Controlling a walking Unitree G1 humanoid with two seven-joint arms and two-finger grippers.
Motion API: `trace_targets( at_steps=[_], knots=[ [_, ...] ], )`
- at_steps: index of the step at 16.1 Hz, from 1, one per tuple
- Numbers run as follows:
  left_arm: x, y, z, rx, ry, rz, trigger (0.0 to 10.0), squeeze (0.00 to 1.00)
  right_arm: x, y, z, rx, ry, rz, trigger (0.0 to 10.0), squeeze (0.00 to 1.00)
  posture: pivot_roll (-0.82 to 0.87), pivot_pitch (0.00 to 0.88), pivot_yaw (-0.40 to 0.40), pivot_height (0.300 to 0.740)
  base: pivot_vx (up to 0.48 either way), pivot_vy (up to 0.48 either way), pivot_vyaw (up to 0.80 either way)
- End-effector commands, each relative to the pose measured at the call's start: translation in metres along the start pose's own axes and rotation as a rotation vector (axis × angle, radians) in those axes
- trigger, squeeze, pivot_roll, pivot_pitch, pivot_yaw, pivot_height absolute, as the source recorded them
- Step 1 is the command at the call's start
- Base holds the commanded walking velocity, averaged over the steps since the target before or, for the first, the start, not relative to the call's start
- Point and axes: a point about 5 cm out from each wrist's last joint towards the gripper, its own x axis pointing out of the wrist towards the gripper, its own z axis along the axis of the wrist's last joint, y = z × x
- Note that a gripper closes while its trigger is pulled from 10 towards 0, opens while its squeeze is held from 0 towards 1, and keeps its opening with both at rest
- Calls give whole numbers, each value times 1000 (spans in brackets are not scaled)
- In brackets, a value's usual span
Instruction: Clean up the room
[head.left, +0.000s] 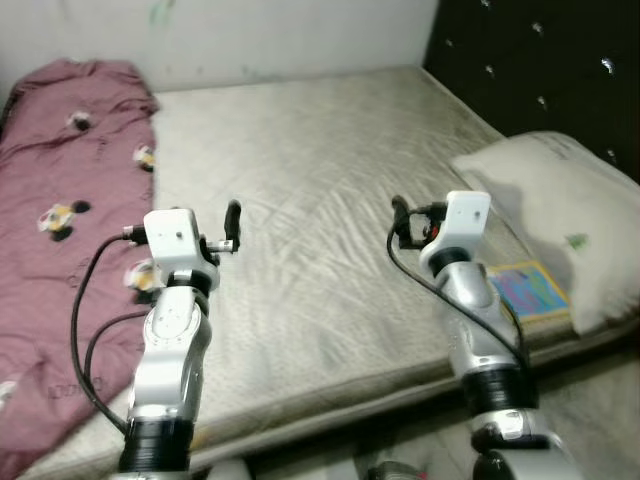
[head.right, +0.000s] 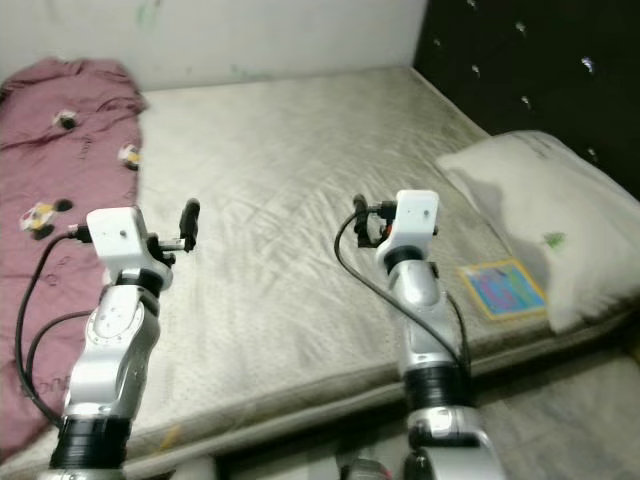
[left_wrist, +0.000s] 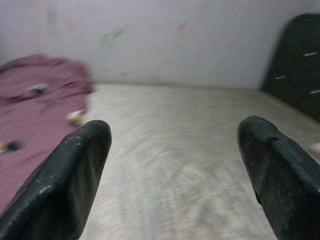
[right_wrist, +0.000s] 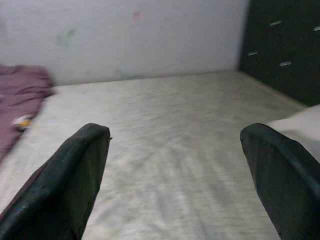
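Observation:
A beige mattress lies before me. A maroon blanket with cartoon prints is spread along its left side. A white pillow rests at the right, by the dark headboard, with a colourful book lying beside it near the front edge. My left gripper is raised over the mattress next to the blanket, open, nothing between its fingers. My right gripper hovers over the mattress left of the pillow and book, open and empty too.
A pale wall runs behind the bed. The tufted black headboard stands along the right side. The mattress's front edge is close below my arms, with floor at the lower right.

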Motion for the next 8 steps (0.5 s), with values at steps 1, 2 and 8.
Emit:
trace_targets(
  at_steps=[1,2,8],
  knots=[
    [1,2,2,-4,-5,3,10000,0,2,4,5,-7,-18,19,10000,0,-44,0,-22,740,0,469,0],
    [1,2,2,-4,-5,2,10000,0,2,4,5,-8,-18,19,10000,0,-44,0,-22,740,0,469,0],
    [1,6,6,21,-33,54,10000,0,2,6,6,-24,-23,29,10000,0,-44,0,-25,740,0,392,0]
  ],
)
